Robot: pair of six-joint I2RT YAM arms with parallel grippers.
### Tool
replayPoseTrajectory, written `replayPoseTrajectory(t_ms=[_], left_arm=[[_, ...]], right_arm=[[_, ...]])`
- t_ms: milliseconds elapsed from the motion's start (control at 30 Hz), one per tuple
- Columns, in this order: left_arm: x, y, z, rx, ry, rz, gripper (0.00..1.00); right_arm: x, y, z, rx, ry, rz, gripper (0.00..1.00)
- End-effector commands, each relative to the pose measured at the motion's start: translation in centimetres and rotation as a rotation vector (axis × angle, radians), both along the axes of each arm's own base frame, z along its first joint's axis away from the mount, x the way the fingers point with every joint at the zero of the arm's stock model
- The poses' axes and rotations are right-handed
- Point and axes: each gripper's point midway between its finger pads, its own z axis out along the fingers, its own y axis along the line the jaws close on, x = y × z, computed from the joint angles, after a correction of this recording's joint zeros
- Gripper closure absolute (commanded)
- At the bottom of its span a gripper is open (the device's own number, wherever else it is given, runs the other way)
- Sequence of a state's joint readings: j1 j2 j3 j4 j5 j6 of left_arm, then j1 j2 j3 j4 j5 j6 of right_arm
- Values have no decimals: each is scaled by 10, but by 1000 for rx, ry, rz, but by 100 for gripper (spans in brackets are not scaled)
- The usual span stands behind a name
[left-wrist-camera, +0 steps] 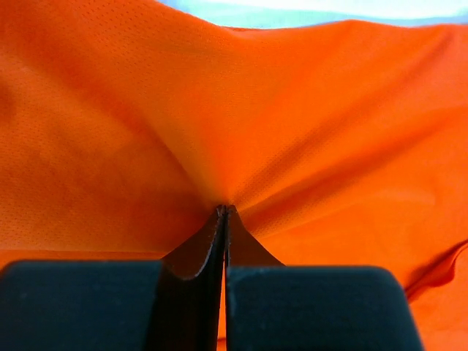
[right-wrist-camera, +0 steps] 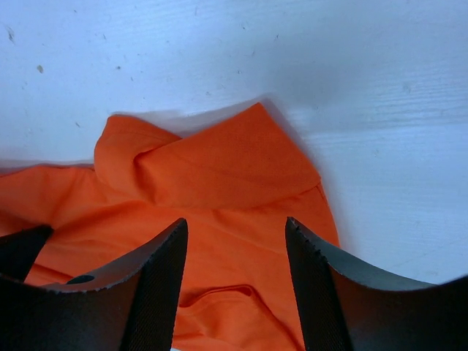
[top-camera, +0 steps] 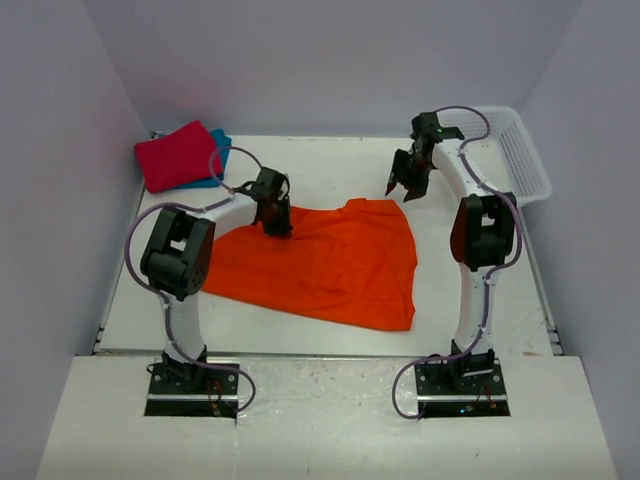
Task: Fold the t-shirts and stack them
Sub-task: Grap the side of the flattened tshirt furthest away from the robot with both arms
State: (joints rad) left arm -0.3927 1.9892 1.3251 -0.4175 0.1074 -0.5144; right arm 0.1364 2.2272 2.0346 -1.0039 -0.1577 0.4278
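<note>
While outside the basket (top-camera: 525, 160), orange t-shirt (top-camera: 330, 265) on table (top-camera: 320, 170)

Centre of table (top-camera: 440, 300) under orange t-shirt (top-camera: 330, 265) — bare strip to its right; basket (top-camera: 525, 160) blocks far-right corner, red t-shirt (top-camera: 177, 155) far-left.

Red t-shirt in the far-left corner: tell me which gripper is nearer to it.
Left. The left gripper, shut on the orange t-shirt, sits just right of the red t-shirt. The right gripper, open, hangs much farther right, near the white basket.
</note>
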Motion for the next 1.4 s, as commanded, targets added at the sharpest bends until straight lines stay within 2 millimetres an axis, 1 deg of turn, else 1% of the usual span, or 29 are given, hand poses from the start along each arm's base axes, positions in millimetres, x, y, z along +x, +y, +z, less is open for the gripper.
replayPoseTrajectory(t_ms=[0,133,167,233,267,300,367,500,567,633,667,733,767,833,867,933,967,1000,1033,1067,1100,1133,1167,1200,1233,1267,1300,1333,1367], left_arm=[[-27,11,-15,9,58,7,100],[-31,18,-10,32,46,10,100],[-31,20,-7,39,39,11,100],[-31,19,-3,35,31,9,100],[-30,19,0,29,22,8,100],[-30,18,2,24,19,7,100],[-29,17,7,19,6,3,100],[-26,14,16,3,-11,-1,100],[-22,8,26,-27,-28,-9,100],[-20,5,34,-44,-41,-16,100],[-16,1,44,-64,-59,-21,100],[-11,-3,53,-82,-80,-27,100],[-6,-7,64,-97,-103,-31,100],[-2,-9,73,-110,-123,-35,100],[2,-12,83,-123,-144,-40,100],[6,-15,92,-134,-163,-43,100],[10,-18,102,-148,-178,-47,100],[13,-19,106,-154,-188,-49,100],[15,-23,109,-168,-193,-57,100],[20,-29,118,-187,-212,-70,100],[23,-34,120,-197,-213,-85,100],[26,-40,113,-205,-196,-101,100],[32,-52,125,-248,-211,-135,100],[34,-62,126,-262,-210,-162,97],[36,-73,116,-275,-187,-202,92],[47,-87,131,-295,-229,-234,85],[47,-100,131,-298,-231,-268,71],[51,-108,113,-285,-199,-291,63],[63,-122,132,-308,-252,-319,56]], right_arm=[[-2,3,0,38,22,37,42],[0,-8,-7,26,40,18,41],[1,-10,-5,40,43,14,41],[1,-10,-8,60,57,21,40],[-1,-12,-15,66,87,19,40],[2,-11,-14,72,84,21,39],[1,-12,-21,76,104,27,39],[2,-9,-25,110,125,36,39],[2,-8,-28,120,133,33,39],[1,-2,-32,151,143,37,40],[1,0,-33,166,144,40,40],[-1,6,-37,192,156,40,40],[2,4,-37,189,143,35,40],[0,8,-35,209,147,37,40],[0,12,-33,235,145,45,41],[-2,15,-35,252,157,59,41],[-5,16,-34,251,169,65,41],[-7,16,-35,247,178,69,41],[-8,15,-34,239,179,69,41],[-12,14,-38,228,190,67,41],[-13,13,-38,214,185,67,41],[-13,13,-38,205,179,62,42],[-12,13,-35,190,154,63,43],[-13,11,-33,171,138,58,44],[-12,10,-32,129,109,51,45],[-1,11,-8,124,3,53,44],[-8,12,-10,120,1,55,44],[-8,17,1,137,-34,67,44],[-7,19,12,150,-72,75,44]])
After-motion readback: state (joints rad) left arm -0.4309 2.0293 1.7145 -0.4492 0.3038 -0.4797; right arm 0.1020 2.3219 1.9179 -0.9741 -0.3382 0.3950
